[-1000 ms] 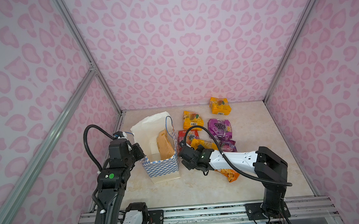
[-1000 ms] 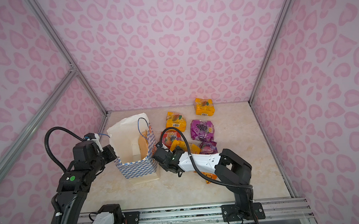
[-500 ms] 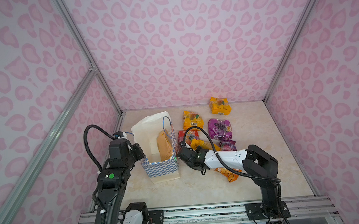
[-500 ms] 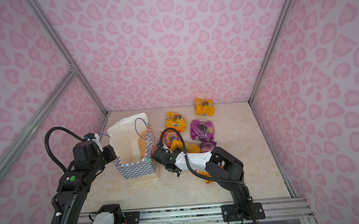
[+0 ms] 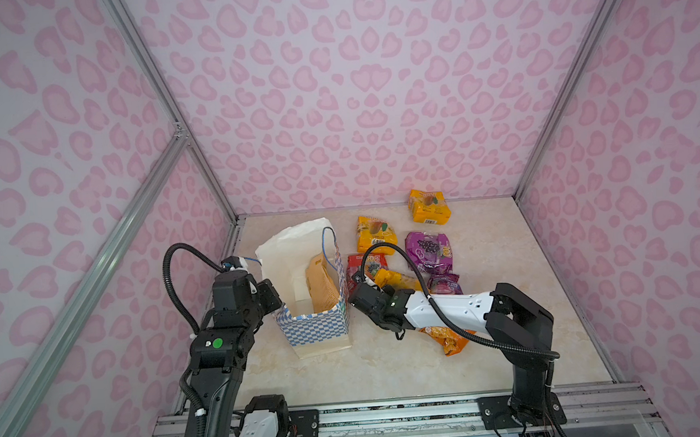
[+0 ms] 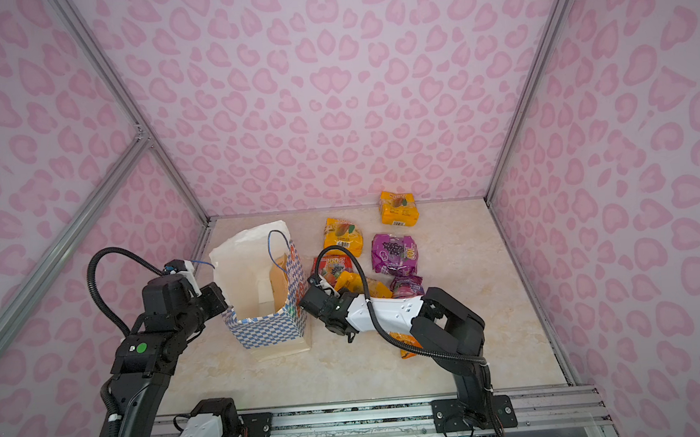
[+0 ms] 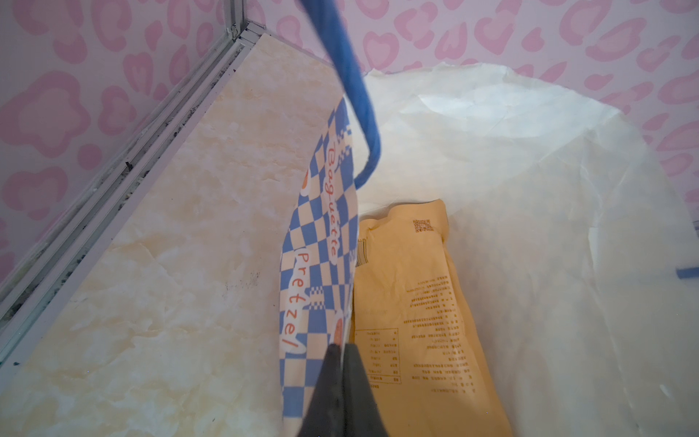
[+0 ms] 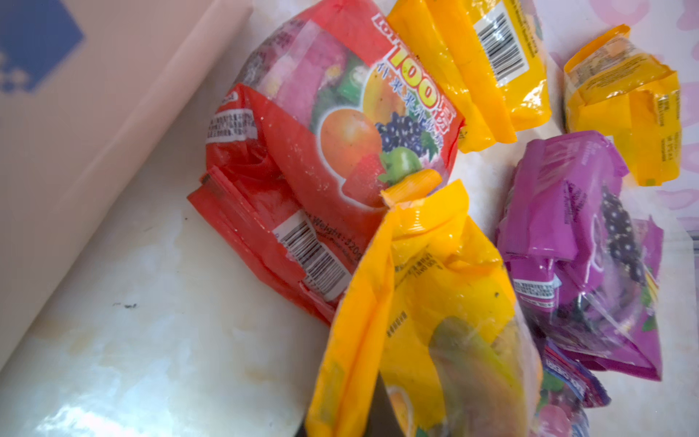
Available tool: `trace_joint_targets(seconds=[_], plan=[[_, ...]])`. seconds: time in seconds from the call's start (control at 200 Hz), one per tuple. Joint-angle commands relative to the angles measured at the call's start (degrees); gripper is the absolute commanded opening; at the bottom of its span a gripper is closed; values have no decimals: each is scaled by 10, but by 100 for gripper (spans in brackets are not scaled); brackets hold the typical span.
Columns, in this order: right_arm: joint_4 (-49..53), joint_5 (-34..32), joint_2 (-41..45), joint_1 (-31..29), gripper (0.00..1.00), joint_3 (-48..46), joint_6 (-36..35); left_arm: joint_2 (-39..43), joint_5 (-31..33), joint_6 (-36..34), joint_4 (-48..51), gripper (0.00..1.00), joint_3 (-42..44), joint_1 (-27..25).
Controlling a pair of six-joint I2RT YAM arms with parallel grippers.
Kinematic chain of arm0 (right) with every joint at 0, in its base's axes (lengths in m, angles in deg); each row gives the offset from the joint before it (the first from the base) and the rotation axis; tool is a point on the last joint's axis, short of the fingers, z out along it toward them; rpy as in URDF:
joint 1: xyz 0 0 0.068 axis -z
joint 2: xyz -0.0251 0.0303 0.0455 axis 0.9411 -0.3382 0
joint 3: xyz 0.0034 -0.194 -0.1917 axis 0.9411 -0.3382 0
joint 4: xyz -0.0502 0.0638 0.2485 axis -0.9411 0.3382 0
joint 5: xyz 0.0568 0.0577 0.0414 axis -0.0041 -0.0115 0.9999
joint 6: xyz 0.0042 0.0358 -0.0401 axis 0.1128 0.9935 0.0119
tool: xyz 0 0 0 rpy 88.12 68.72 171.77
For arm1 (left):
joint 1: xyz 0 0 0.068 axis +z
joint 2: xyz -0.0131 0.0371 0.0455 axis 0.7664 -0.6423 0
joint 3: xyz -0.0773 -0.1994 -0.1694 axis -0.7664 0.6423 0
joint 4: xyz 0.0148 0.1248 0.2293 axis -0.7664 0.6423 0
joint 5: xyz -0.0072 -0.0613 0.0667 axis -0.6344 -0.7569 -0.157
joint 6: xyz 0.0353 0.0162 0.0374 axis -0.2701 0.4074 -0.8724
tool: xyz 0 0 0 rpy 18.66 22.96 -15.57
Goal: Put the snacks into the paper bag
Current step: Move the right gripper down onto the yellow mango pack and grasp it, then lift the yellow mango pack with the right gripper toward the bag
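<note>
**Hidden or unclear.** My right gripper (image 5: 364,281) is mostly covered. In the right wrist view only a dark sliver of one finger (image 8: 372,416) shows under the yellow packet (image 8: 435,302) I hold, and the frame cuts off that packet's lower end. The jaws are nearly closed, pinching a fold of the packet. An orange chips bag (image 5: 447,340) lies partly under my right arm. My left gripper (image 7: 342,346) is clamped tight on the rim of the paper bag (image 7: 321,246). The bag's blue cord handle (image 7: 359,94) crosses that view, blurred. The print on the tan pouch (image 7: 408,302) is too small to read.

**Orientation.** In both top views the paper bag (image 5: 313,334) stands upright at the left of the table, long axis vertical, mouth open upward. The tan pouch (image 5: 323,287) stands on end inside it, against the wall nearest the loose packets. The held yellow packet (image 5: 393,277) sits just beside the bag, its long axis running away from the bag and one end touching a red packet (image 5: 363,264). Behind them lie a second yellow packet (image 5: 376,234), a third yellow packet (image 5: 429,206) near the back wall, a large purple packet (image 5: 427,250) and a small purple packet (image 5: 444,283).

**Surface and room.** The tabletop (image 5: 391,371) is glossy cream with a marble pattern. Pink heart-spotted walls (image 5: 352,82) enclose it, joined by aluminium posts (image 5: 543,133).
</note>
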Motion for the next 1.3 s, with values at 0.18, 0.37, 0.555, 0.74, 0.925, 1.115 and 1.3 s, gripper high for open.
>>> trace_joint_targets(seconds=[0.18,0.37,0.555,0.74,0.925,1.115,1.3], plan=[[14,-14,84,2,0,-28,16,-1,-3,-2,-9,3,4,0],[14,7,164,24,0,-56,35,0,-9,-2,-11,3,3,0],[6,47,251,59,0,-85,53,4,-18,-2,-13,3,4,0],[-35,56,345,78,0,-119,54,7,-27,-2,-16,3,4,1],[-23,72,405,93,0,-105,56,7,-34,-2,-19,3,6,0],[-6,79,437,94,0,-64,48,7,-39,-2,-21,3,5,0],[6,105,435,94,0,8,33,7,-41,-3,-21,3,7,0]])
